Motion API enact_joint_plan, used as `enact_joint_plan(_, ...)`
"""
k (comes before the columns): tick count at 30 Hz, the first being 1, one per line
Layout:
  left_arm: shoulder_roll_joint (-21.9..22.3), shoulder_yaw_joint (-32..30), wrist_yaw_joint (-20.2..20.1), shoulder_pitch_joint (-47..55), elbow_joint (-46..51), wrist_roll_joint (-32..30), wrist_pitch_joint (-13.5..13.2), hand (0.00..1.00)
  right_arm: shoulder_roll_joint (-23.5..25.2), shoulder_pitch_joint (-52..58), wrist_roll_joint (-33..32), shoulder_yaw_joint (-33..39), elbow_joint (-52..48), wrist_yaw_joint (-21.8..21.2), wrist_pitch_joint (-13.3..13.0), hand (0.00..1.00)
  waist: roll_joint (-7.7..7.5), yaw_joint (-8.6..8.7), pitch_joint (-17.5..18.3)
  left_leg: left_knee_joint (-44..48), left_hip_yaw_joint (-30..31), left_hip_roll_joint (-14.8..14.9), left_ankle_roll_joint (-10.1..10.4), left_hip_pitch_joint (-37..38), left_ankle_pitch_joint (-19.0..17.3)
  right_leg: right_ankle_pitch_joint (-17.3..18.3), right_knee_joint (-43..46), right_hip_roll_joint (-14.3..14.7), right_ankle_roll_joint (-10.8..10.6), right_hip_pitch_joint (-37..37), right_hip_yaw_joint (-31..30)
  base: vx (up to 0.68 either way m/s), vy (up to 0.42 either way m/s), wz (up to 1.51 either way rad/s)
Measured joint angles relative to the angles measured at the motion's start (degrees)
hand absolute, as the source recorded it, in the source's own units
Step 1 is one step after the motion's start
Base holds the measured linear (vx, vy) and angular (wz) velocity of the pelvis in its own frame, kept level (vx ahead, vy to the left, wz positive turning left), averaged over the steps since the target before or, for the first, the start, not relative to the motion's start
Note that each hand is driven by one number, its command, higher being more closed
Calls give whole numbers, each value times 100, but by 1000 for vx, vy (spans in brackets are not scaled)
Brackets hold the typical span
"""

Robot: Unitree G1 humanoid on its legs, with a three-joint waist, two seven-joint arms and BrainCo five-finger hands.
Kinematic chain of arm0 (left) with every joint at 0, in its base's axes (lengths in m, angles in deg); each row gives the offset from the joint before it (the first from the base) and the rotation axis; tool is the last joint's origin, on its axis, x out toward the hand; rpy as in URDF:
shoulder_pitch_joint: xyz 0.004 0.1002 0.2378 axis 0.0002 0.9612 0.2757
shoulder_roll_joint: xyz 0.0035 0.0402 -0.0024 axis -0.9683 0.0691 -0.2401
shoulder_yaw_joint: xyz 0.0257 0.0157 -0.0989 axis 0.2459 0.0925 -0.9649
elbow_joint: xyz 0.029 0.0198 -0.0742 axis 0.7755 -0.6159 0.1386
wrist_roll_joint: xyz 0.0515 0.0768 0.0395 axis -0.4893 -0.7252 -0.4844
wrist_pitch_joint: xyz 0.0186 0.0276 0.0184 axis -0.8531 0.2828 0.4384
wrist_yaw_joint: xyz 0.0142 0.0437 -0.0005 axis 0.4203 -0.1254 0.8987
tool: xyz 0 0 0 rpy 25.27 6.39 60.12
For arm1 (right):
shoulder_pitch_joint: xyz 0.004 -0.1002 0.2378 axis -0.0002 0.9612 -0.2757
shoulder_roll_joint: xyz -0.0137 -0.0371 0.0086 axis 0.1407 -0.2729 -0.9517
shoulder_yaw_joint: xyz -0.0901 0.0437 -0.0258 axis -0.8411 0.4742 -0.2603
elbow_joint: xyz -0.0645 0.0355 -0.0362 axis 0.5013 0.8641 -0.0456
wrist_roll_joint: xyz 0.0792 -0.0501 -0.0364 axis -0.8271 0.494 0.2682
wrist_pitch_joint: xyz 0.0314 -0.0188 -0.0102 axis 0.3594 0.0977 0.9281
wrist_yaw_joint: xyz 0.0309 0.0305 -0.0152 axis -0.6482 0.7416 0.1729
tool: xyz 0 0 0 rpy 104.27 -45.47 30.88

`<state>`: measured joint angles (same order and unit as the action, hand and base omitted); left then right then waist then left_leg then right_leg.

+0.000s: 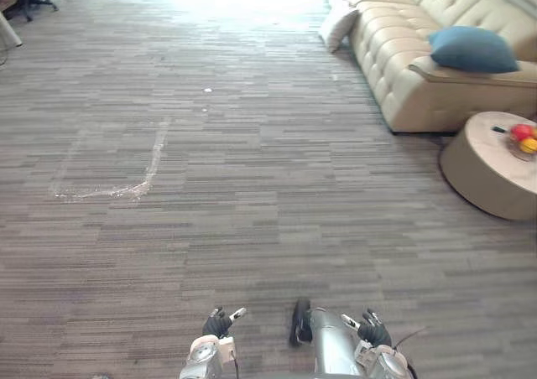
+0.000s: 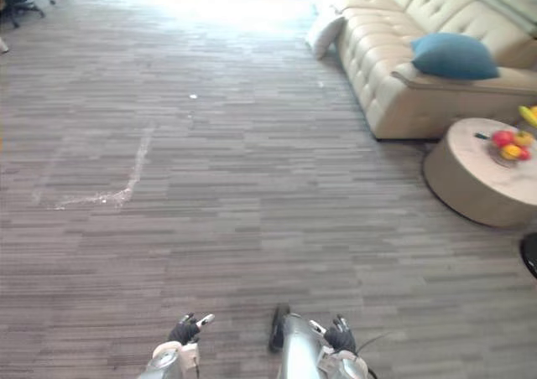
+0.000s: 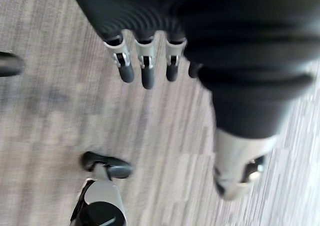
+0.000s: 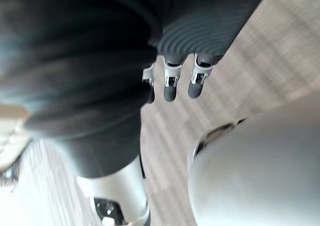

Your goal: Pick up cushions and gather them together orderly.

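Two empty hands near, left hand (image 1: pixel 218 323) and right hand (image 1: pixel 372 329), fingers slack over floor (image 1: pixel 210 186). Farther right, blue cushion (image 1: pixel 472 49) on sofa (image 1: pixel 394 35) arm; beyond, white cushion (image 1: pixel 337 27) on floor against sofa. Apparently no gathering done: both pickups and the grouping left to do.

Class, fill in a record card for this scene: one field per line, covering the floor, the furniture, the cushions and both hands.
Floor: grey carpet with a pale mark
Sofa: beige, far right
Blue cushion: on the sofa's near end
White cushion: on the floor against the sofa's front
Table: round, beside the sofa, holding fruit
Left hand: low, open, empty
Right hand: low, open, empty
Task state: cushions apart, not yet gathered
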<state>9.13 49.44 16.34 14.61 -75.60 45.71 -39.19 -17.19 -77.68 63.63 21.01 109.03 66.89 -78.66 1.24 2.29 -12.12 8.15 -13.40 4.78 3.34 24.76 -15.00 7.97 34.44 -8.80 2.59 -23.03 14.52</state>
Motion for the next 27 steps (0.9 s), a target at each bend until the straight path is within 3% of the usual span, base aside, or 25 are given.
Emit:
enact_joint_plan(1, 13, -50, -18, 10, 3, -34, 2, 0, -27, -19, -1, 44, -65, -6, 16, 0, 104, 25, 18, 811, 106, 168, 322, -268, 202, 361, 212, 53, 55, 126, 65, 705, -286, 6)
enact_joint_plan(2, 17, -117, -17, 11, 4, -33, 2, 0, -32, -18, 0, 50, -73, -5, 37, 0, 133, 27, 11, 1348, 205, 250, 476, -450, 348, 490, 234, 100, 69, 227, 57, 688, -267, -5)
enact_joint_plan(3, 10, -305, -7, 8, 35, -23, 2, 0, -57, -40, -1, 33, -82, -3, 77, 0, 205, 8, -48, 3019, 602, 510, 1038, -1130, 921, 700, 101, 239, 114, 600, 103, 667, -214, -19)
enact_joint_plan(4, -8, -453, -8, 2, 117, -14, 3, 0, -85, -109, -5, -47, -81, 7, 105, 0, 264, -5, -157, 4698, 600, 817, 1039, -1868, 930, 820, -185, 475, 187, 1123, 96, 639, -172, -22)
enact_joint_plan(5, -10, -516, -1, -3, 198, -10, -6, 0, -85, -129, -6, -97, -80, 10, 110, 0, 292, -27, -184, 5132, 541, 905, 911, -2081, 828, 849, -321, 540, 206, 1377, 86, 589, -121, -33)
enact_joint_plan(6, -36, -587, 16, 1, 363, 10, -12, 0, -16, -135, -17, -223, -39, 9, 124, 0, 111, -150, -258, 5507, 294, 973, 570, -2565, 468, 905, -719, 578, 219, 1996, 46, 588, -105, -28)
enact_joint_plan(8, -50, -595, 12, -6, 577, 35, -55, 0, 138, -119, -24, -329, -14, 9, 129, 0, -54, -275, -210, 4806, -185, 965, 232, -3398, 170, 916, -1424, 567, 136, 2741, -50, 577, -76, -30)
enact_joint_plan(9, -42, -596, 13, -4, 616, 37, -77, 0, 148, -141, -27, -377, -16, 16, 128, 0, -50, -288, -200, 4581, -263, 962, 180, -3580, 139, 924, -1551, 564, 99, 2859, -79, 538, 34, -42)
enact_joint_plan(10, -15, -605, 20, -1, 709, 43, -125, 0, 180, -187, -28, -453, -9, 14, 145, 0, -27, -323, -192, 3330, -485, 860, 136, -3965, 182, 968, -1931, 530, -73, 3271, -225, 449, 73, -37)
enact_joint_plan(11, -8, -609, 28, -1, 708, 55, -134, 0, 195, -192, -28, -453, -8, 16, 143, 0, -20, -335, -185, 2877, -481, 792, 127, -4008, 235, 997, -2013, 508, -123, 3375, -261, 706, 150, -56)
enact_joint_plan(12, -1, -605, 40, 7, 696, 102, -137, 0, 234, -195, -28, -457, 7, 18, 138, 0, 20, -386, -149, 1562, -393, 570, 196, -4081, 506, 1099, -2239, 465, -271, 3656, -392, 510, 156, -47)
enact_joint_plan(13, -10, -591, 48, 17, 693, 113, -139, 0, 229, -212, -22, -472, 77, 19, 126, 0, 42, -418, -135, 1089, -294, 510, 224, -4100, 684, 1162, -2334, 463, -342, 3771, -490, 795, 322, -94)
enact_joint_plan(14, -97, -565, 59, 42, 694, 154, -143, 0, 206, -225, -19, -538, 281, 19, 146, 0, -102, -562, -7, 1140, -169, 292, 78, -4079, 1438, 1308, -2428, 295, -438, 3934, -775, 539, 244, -86)
enact_joint_plan(15, -186, -570, 60, 48, 686, 153, -137, 0, 277, -213, -17, -545, 339, 16, 162, 0, -236, -572, 104, 1239, -208, 155, -63, -4091, 1320, 1326, -2418, 158, -429, 3935, -915, 867, 335, -82)
enact_joint_plan(17, -315, -577, 121, 52, 621, 151, -105, 0, 361, -63, -6, -522, 292, 17, 170, 0, -520, -536, 270, 1664, -516, -8, -377, -3966, 794, 1013, -1143, -248, -851, 3453, -1313, 807, 300, -37)
enact_joint_plan(18, -337, -563, 127, 43, 584, 151, -107, 0, 366, -42, -3, -524, 294, 19, 176, 0, -564, -533, 249, 1677, -543, -66, -418, -3831, 698, 847, -596, -306, -916, 3271, -1409, 659, 290, -23)
enact_joint_plan(20, -383, -499, 155, 31, 480, 149, -85, 0, 338, 5, 11, -523, 268, 10, 158, 0, -545, -461, 181, 1446, -582, -183, -450, -3100, 311, 11, 1729, -377, -1278, 2336, -1614, 563, 202, -10)
enact_joint_plan(21, -378, -469, 158, 34, 387, 149, -45, 0, 304, -2, 10, -525, 207, 5, 145, 0, -492, -435, 138, 1233, -576, -220, -458, -2612, 171, 152, 2498, -375, -1174, 2017, -1513, 584, 141, -7)
enact_joint_plan(23, -350, -270, 162, 29, 307, 149, -5, 0, 256, 85, 15, -527, 1, 4, 114, 0, -375, -405, 142, 735, -560, -219, -468, -1795, -16, 401, 2796, -381, -975, 1473, -971, 566, 105, -10)
enact_joint_plan(24, -326, -242, 163, 39, 279, 149, 2, 0, 249, 85, 16, -511, -96, 4, 96, 0, -328, -393, 154, 454, -503, -206, -348, -1445, -172, 554, 2682, -386, -813, 1054, -610, 562, 45, -1)
enact_joint_plan(25, -304, -220, 162, 38, 215, 149, 14, 0, 222, 66, 16, -503, -148, -1, 85, 0, -320, -312, 142, 298, -488, -160, -377, -1143, -293, 739, 2154, -334, -630, 613, -260, 684, 2, 10)
enact_joint_plan(27, -271, -83, 156, 24, 114, 144, 21, 0, 118, 8, 16, -462, -138, -2, 74, 0, -270, -208, 114, 50, -424, -73, -357, -797, -379, 681, 978, -175, -557, 233, 56, 689, -92, 41)
